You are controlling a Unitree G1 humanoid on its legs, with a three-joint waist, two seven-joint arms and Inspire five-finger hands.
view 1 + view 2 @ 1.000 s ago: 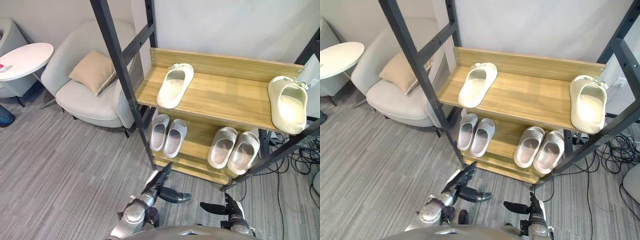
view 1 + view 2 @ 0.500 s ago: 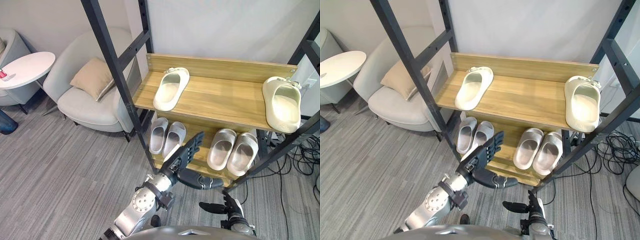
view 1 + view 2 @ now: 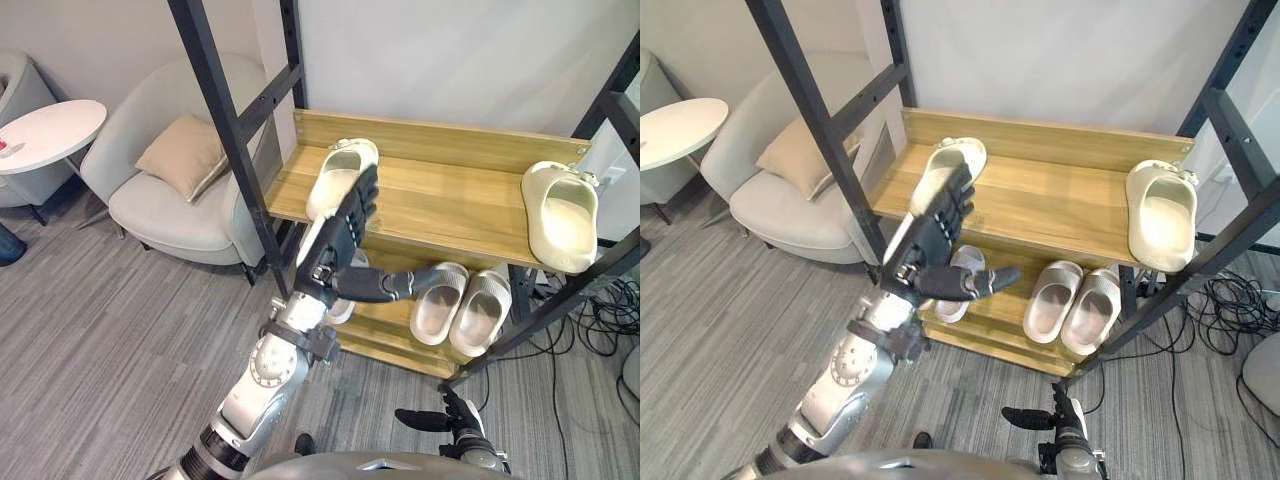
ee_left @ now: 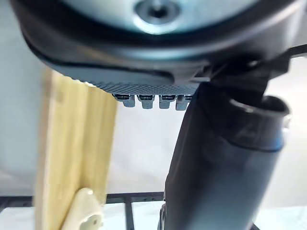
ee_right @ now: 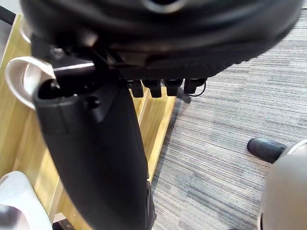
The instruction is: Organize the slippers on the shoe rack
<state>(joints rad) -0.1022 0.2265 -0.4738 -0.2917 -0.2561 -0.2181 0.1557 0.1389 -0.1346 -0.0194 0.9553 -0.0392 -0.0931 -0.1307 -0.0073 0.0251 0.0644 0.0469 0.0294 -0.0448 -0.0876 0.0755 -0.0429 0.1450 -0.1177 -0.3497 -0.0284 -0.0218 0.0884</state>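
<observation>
Left hand: raised in front of shoe rack, fingers straight, thumb spread, empty. Right hand: low, fingers relaxed, empty. Top shelf: left slipper partly behind left hand; right slipper at far end. Lower shelf: two grey pairs.

Silver-grey left arm, dark left hand (thumb black too).
</observation>
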